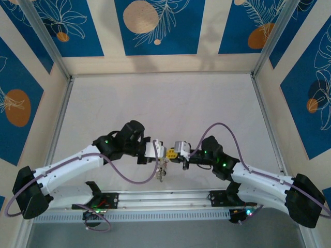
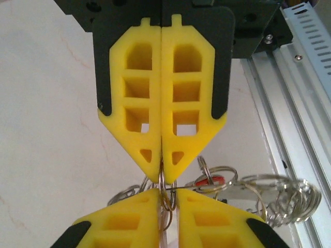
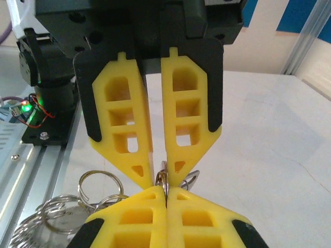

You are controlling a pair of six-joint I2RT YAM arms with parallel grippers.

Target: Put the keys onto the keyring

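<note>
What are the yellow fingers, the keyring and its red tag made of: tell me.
Fingers: matte yellow, open-celled lattice, probably soft printed plastic or foam. Keyring: thin silvery loops with bright glints, likely steel. Red tag: glossy, perhaps plastic; too small to be sure.

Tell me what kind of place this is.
Probably a lab robot cell: a white tabletop fenced by aluminium posts, blue patterned wall panels, and two arms on a mounting rail.
</note>
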